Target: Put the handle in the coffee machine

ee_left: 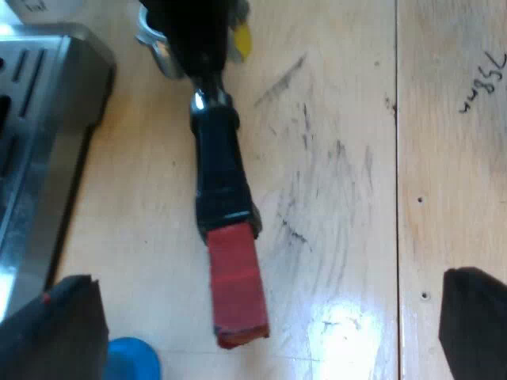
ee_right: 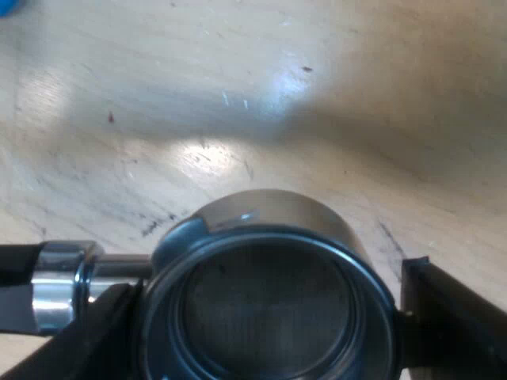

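My right gripper (ee_right: 265, 305) squeezes the round metal end of the holder (ee_right: 261, 214), one finger on each side. The holder is by the table (ee_right: 238, 95), not in the machine (ee_left: 40, 119). My left gripper (ee_left: 269, 281) is wide open and holds nothing (the red end (ee_left: 236, 289) points at its gap). A blue tamper (ee_left: 131, 360) sits by one finger. The machine stands farther off, near the handle.
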Action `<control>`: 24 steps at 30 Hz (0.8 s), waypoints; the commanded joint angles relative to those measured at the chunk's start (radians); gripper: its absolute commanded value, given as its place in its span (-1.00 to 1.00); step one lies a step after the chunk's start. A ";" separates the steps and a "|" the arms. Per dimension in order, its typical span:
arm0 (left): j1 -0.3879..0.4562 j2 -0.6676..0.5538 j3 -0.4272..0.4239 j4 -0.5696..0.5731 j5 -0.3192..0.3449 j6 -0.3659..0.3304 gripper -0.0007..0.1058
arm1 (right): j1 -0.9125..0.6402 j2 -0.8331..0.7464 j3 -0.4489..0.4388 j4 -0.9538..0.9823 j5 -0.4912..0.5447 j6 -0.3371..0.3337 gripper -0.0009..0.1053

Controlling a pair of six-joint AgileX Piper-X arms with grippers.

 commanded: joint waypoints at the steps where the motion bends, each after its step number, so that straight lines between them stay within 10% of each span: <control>1: -0.004 0.022 0.027 -0.032 0.010 -0.004 0.63 | 0.002 -0.017 -0.016 -0.007 -0.020 0.001 -0.98; 24: -0.004 0.322 0.109 -0.280 0.033 -0.031 0.63 | 0.007 -0.017 -0.067 -0.007 -0.045 0.015 -0.98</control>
